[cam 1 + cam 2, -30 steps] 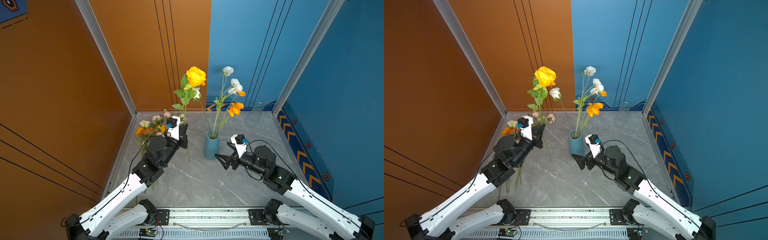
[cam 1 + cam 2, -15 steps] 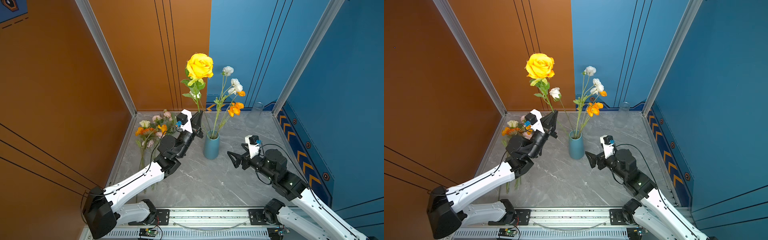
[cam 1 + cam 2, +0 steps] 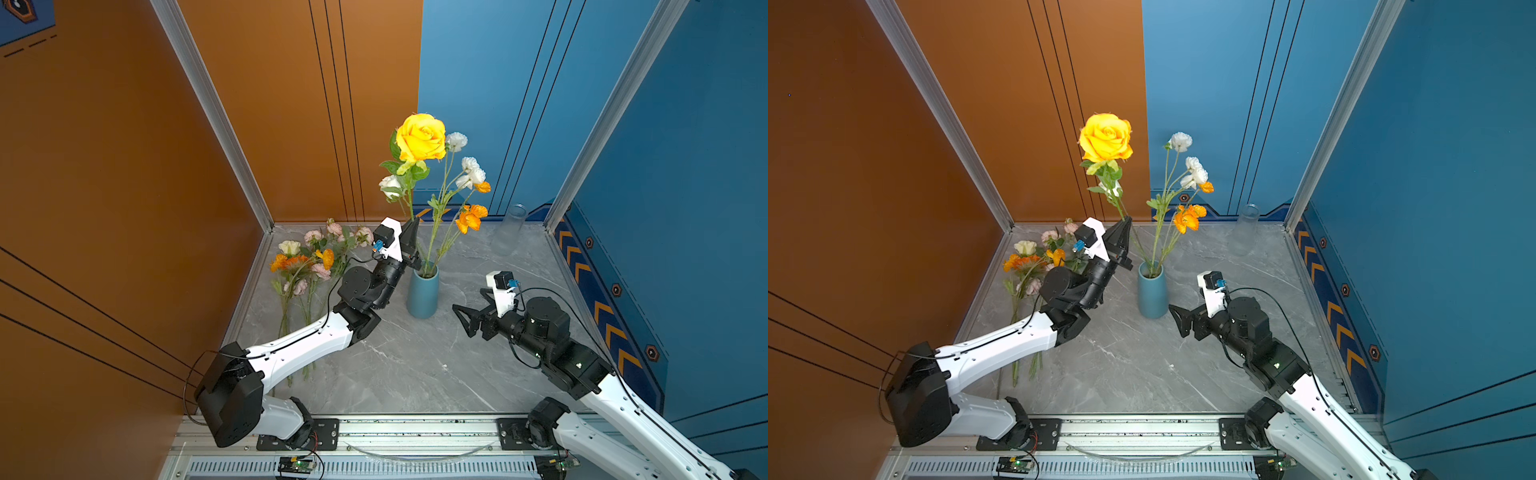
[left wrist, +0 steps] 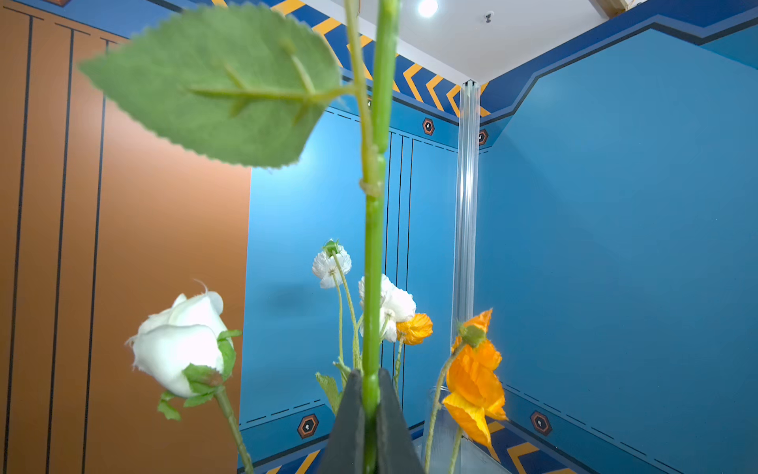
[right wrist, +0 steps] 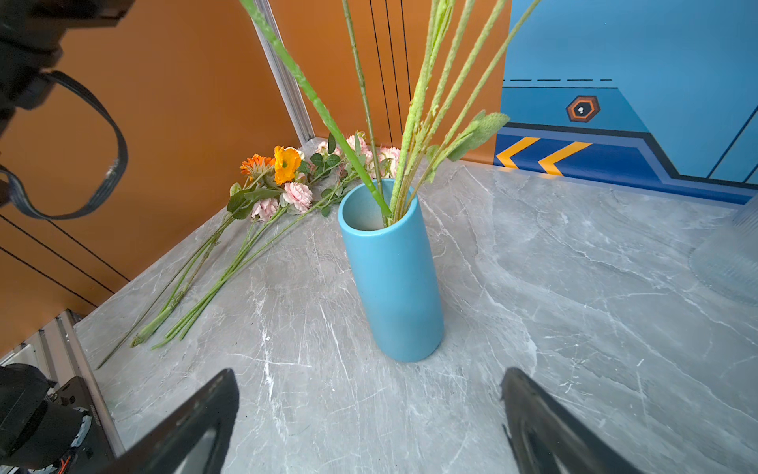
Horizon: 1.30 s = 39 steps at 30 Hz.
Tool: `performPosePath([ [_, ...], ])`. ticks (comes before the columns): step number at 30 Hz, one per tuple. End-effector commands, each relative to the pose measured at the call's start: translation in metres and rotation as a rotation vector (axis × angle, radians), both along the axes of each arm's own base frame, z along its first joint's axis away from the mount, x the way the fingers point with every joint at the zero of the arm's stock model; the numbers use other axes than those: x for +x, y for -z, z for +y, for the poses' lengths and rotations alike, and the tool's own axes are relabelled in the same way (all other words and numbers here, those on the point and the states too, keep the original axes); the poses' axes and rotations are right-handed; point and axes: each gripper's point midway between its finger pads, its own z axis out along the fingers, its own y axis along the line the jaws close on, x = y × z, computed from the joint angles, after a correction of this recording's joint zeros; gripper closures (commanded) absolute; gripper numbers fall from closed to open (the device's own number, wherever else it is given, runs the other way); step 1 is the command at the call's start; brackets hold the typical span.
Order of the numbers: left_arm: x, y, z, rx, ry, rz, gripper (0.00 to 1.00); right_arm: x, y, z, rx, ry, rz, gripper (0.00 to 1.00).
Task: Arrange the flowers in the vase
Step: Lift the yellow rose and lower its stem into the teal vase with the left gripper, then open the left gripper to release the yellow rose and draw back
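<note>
Flowers [image 3: 309, 266] not yet arranged lie in a loose bunch on the grey table [image 3: 415, 374] at the centre left of both top views, blooms toward the orange wall [image 3: 124, 166], stems running down the frame. Just right of them, at the centre, the blue vase [image 3: 422, 297] stands upright with several white and orange blooms [image 3: 471, 216] already rising from it. We judge the step in hand to be the seating of the yellow rose [image 3: 420, 138]: the left gripper [image 3: 412, 227] is pinched tight on its thick green stem, well below the bloom, and holds it nearly upright, just above and left of the vase mouth. In the right wrist view the stem's lower end appears to sit inside the mouth, slanting in among the other stems (how deep it reaches we cannot tell). The right gripper [image 3: 462, 321] hangs low at the centre right, jaws spread wide and empty, pointed at the vase but apart from it.

Next, as we read it, the rose wants lowering along its own line until the foot bottoms out, then a release gentle enough that the heavy head does not tip the stem over. The bloom sits close to the white ones in the upper centre, so tangling there is what we would watch; the free gripper could steady the vase if it rocks.
</note>
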Motion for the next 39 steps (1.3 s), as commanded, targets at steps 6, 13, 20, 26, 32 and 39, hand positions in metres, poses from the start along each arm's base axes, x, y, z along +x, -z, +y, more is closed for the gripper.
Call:
performPosePath([
  [6, 0.013, 0.040, 0.003, -0.085, -0.045, -0.008, 1.00, -0.006, -0.025, 0.021, 0.041, -0.113, -0.033, 0.00],
  [13, 0.025, 0.081, -0.004, -0.036, -0.052, 0.071, 1.00, -0.010, -0.031, 0.034, 0.040, -0.161, -0.066, 0.00],
  [20, 0.030, 0.115, -0.009, -0.012, -0.037, 0.148, 1.00, -0.010, -0.030, 0.045, 0.036, -0.187, -0.068, 0.00],
  [26, 0.031, 0.134, -0.016, 0.003, -0.013, 0.184, 0.87, -0.010, -0.029, 0.044, 0.026, -0.181, -0.068, 0.00],
  [32, 0.031, 0.139, -0.015, 0.021, -0.009, 0.207, 0.75, -0.009, -0.027, 0.042, 0.024, -0.173, -0.068, 0.00],
  [39, 0.015, 0.145, -0.008, 0.126, 0.062, 0.330, 0.52, -0.006, -0.020, 0.044, 0.023, -0.169, -0.068, 0.00],
])
